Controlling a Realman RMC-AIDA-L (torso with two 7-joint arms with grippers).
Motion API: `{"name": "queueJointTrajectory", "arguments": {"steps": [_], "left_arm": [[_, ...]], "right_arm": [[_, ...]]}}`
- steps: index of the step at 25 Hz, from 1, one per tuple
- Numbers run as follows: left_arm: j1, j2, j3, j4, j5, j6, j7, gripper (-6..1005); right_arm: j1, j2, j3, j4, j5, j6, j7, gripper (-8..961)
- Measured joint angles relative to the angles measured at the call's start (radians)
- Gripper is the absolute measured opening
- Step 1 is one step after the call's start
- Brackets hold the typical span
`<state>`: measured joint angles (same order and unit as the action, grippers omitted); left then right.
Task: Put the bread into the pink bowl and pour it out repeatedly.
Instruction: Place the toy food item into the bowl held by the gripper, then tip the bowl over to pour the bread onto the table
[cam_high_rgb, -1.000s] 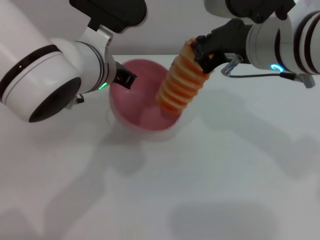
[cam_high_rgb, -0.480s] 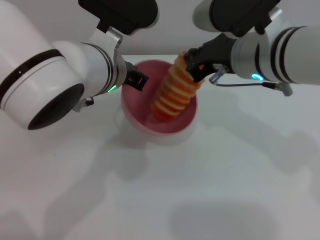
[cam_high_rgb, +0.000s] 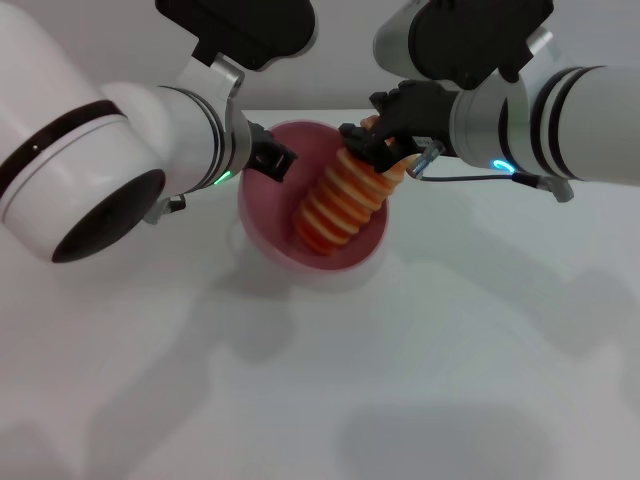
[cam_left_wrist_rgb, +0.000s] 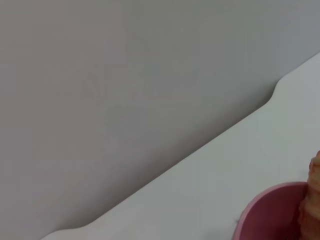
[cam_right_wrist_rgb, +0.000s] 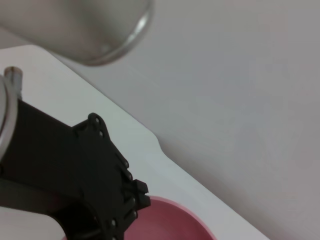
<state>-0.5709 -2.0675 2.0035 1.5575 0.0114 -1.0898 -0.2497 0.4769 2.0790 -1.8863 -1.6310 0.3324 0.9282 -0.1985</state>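
Observation:
The pink bowl (cam_high_rgb: 272, 222) is at the back middle of the table, its mouth tipped towards the head camera. My left gripper (cam_high_rgb: 268, 160) is shut on its left rim. The bread (cam_high_rgb: 338, 202), orange with cream stripes, stands slanted inside the bowl with its lower end on the bowl's inner wall. My right gripper (cam_high_rgb: 376, 148) is opening at the bread's upper end, over the bowl's right rim. The left wrist view shows the bowl's rim (cam_left_wrist_rgb: 270, 210) and a sliver of bread (cam_left_wrist_rgb: 313, 197). The right wrist view shows the left gripper (cam_right_wrist_rgb: 95, 190) and the bowl (cam_right_wrist_rgb: 172, 220).
The white table (cam_high_rgb: 400, 380) spreads out in front of the bowl, with only arm shadows on it. A grey wall (cam_left_wrist_rgb: 125, 75) runs behind the table's far edge. A cable (cam_high_rgb: 470, 180) hangs from my right wrist.
The right gripper has moved left and down, sinking the bread deeper into the bowl. The left gripper shifted the bowl a little to the right early on, then held still.

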Motion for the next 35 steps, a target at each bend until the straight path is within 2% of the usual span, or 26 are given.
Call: {"name": "queueJointTrajectory", "arguments": {"steps": [4, 5, 7, 8, 9, 10, 12, 14, 19, 27, 35], "left_arm": [[0.014, 0.002, -0.002, 0.004, 0.004, 0.019, 0.001, 34], [0.018, 0.003, -0.004, 0.005, 0.004, 0.027, 0.001, 34], [0.026, 0.004, -0.008, 0.005, 0.005, 0.046, 0.006, 35], [0.033, 0.005, -0.012, 0.002, 0.007, 0.066, 0.014, 35], [0.036, 0.005, -0.013, 0.002, 0.008, 0.072, 0.017, 35], [0.036, 0.005, -0.013, 0.002, 0.008, 0.072, 0.017, 35], [0.055, 0.006, -0.014, 0.002, 0.033, 0.109, 0.031, 35], [0.073, 0.003, -0.003, 0.008, 0.071, 0.151, 0.036, 35], [0.107, 0.004, 0.035, 0.019, 0.129, 0.237, 0.039, 35], [0.201, -0.001, 0.206, 0.012, 0.482, 0.383, 0.011, 35], [0.269, 0.0, 0.295, -0.011, 0.803, 0.459, -0.134, 35]], "right_arm": [[-0.026, 0.0, 0.003, -0.052, -0.013, -0.011, 0.002, 301], [-0.048, 0.001, 0.006, -0.085, -0.029, -0.023, 0.002, 371], [-0.113, 0.003, 0.018, -0.159, -0.075, -0.08, 0.01, 510], [-0.214, 0.004, 0.033, -0.241, -0.107, -0.186, 0.019, 552], [-0.259, 0.004, 0.038, -0.27, -0.11, -0.233, 0.019, 594], [-0.259, 0.004, 0.038, -0.27, -0.11, -0.233, 0.019, 635], [-0.335, 0.005, 0.051, -0.316, -0.115, -0.3, 0.019, 719], [-0.394, 0.007, 0.068, -0.348, -0.128, -0.328, 0.023, 719], [-0.455, 0.008, 0.098, -0.316, -0.134, -0.311, 0.035, 718], [-0.474, 0.008, 0.159, -0.267, -0.119, -0.272, 0.063, 718], [-0.476, 0.006, 0.185, -0.261, -0.116, -0.267, 0.064, 718]]}}
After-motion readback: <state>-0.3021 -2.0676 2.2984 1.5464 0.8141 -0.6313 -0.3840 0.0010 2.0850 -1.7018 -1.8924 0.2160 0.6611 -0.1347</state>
